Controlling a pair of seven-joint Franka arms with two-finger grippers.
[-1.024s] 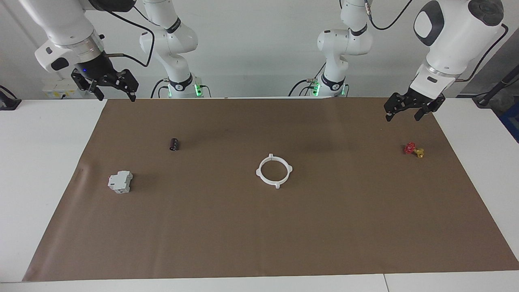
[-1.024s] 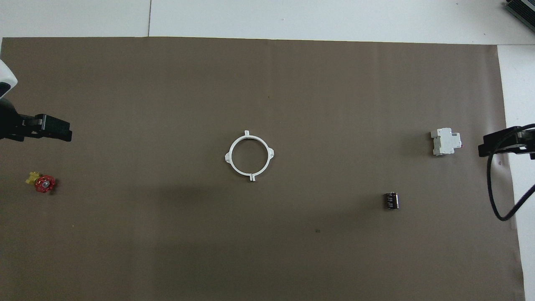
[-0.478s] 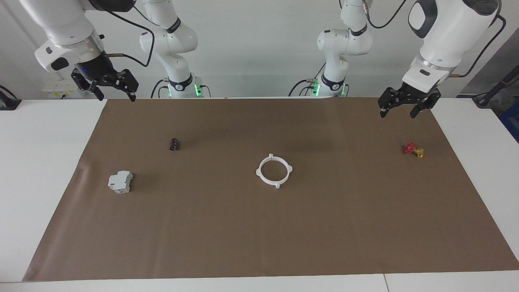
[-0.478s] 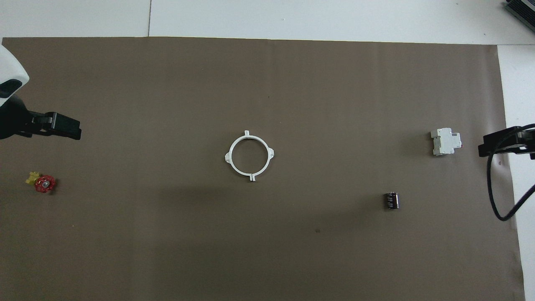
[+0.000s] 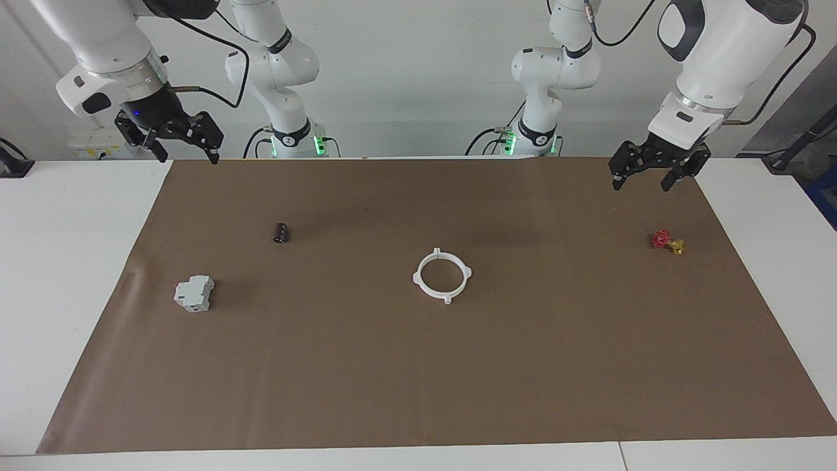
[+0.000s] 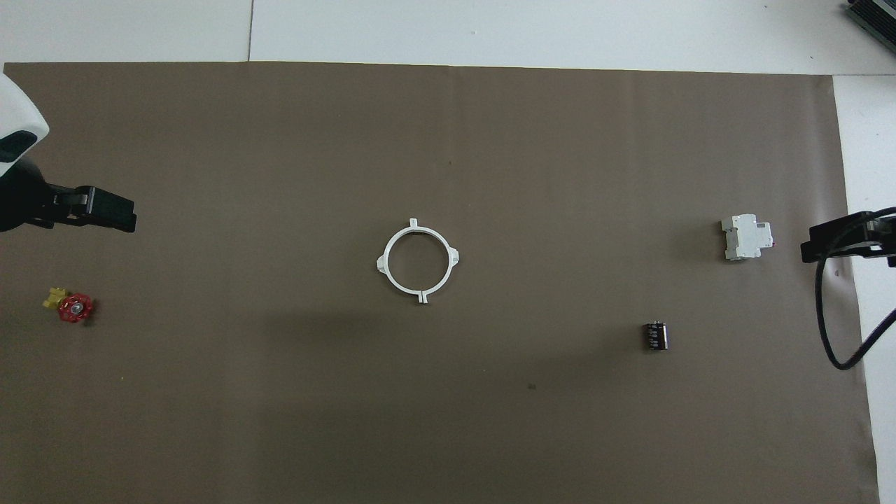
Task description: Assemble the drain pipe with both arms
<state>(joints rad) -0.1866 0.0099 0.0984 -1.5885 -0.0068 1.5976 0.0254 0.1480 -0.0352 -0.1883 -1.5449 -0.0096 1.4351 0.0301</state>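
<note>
Brown mat [image 5: 418, 366]: drain pipe [image 5: 442, 275] lies closed as one ring, well clear of both grippers. Left gripper [image 5: 650, 175] has risen and shifted inward above the valve [image 5: 667, 241]; right gripper [image 5: 176, 139] waits unchanged. Both gape open, empty, so assembly looks done.

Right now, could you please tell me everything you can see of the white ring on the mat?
The drain pipe is a thin white ring that looks like plastic, with four small tabs sticking out around its rim. It appears closed into one full circle and lies flat on the brown mat near the middle of the table. Nothing else touches it; neither hand is near.
</note>
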